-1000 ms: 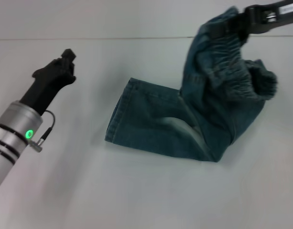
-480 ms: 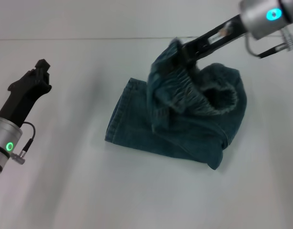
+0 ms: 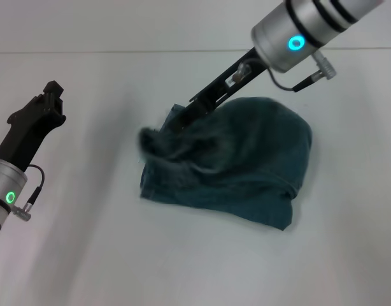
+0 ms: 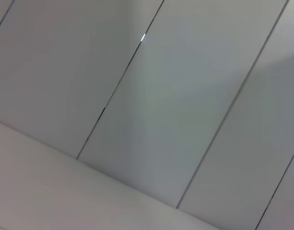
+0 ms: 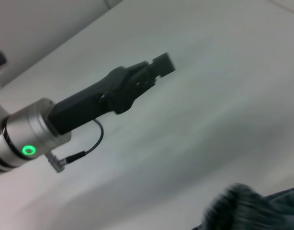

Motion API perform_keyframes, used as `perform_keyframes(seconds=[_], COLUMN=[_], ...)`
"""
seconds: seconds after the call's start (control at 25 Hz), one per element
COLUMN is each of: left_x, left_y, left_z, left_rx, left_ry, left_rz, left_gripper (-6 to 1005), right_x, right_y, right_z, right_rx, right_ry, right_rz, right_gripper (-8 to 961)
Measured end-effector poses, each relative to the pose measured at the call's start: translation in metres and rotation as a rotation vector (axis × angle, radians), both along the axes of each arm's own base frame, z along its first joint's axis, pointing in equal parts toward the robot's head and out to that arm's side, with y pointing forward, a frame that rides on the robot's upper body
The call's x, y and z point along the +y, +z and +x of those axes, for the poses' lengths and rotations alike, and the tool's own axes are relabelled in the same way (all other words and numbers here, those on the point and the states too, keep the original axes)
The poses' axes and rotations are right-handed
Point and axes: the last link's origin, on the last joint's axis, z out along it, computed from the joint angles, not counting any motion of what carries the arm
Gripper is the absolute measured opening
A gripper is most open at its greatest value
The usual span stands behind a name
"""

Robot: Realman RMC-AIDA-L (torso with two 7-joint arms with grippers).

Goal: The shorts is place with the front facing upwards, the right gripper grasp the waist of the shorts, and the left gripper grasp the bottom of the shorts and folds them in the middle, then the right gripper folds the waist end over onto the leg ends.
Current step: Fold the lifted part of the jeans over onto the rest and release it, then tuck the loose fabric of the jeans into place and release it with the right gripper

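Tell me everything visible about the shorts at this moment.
The shorts are dark blue denim, lying folded in a rounded heap on the white table. The top layer has been pulled toward the robot's left, hiding most of the layer below. Its leading edge is blurred, where the right claw meets the cloth. A flat lower edge rests on the table. The left claw stays apart from them.

Shorts [image 3: 246, 159] denim cloth, matt; table [image 3: 87, 255] smooth, matt; wrists brushed metal.
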Motion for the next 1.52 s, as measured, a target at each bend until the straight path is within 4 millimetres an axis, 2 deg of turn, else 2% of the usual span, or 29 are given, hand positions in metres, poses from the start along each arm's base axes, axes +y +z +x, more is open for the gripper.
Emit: perform_keyframes(seconds=[0.32, 0.44, 0.56, 0.76, 0.92, 1.04, 1.12, 1.32, 1.52], left_x=[0.001, 0.001, 0.0, -0.003, -0.003, -0.003, -0.002, -0.001, -0.001], left_y=[0.002, 0.002, 0.002, 0.003, 0.005, 0.007, 0.01, 0.021, 0.048], left_z=[-0.002, -0.002, -0.003, -0.005, -0.007, -0.006, -0.003, 0.01, 0.023], left_rx=[0.001, 0.001, 0.001, -0.003, -0.008, -0.016, -0.029, -0.045, -0.014], left_ry=[0.008, 0.009, 0.012, 0.017, 0.024, 0.01, -0.012, -0.141, -0.343], left_rz=[0.007, 0.008, 0.008, 0.01, 0.01, 0.018, 0.02, -0.021, -0.165], left_gripper=[1, 1, 2, 4, 5, 6, 6, 8, 10], right_x=[-0.001, -0.001, -0.006, -0.022, -0.031, -0.035, -0.037, -0.039, -0.038], right_y=[-0.001, 0.005, 0.011, 0.033, 0.05, 0.053, 0.049, 0.023, 0.011], right_z=[-0.01, -0.011, -0.007, 0.012, 0.028, 0.034, 0.035, 0.038, 0.036], right_rx=[0.019, 0.035, 0.043, 0.03, 0.02, 0.014, 0.001, -0.089, -0.11], right_ry=[0.052, 0.061, 0.063, 0.088, 0.1, 0.093, 0.091, 0.097, 0.109], right_rz=[0.0, 0.009, -0.014, -0.11, -0.15, -0.175, -0.188, -0.203, -0.182], right_gripper=[507, 617, 727, 940, 944, 944, 945, 945, 945])
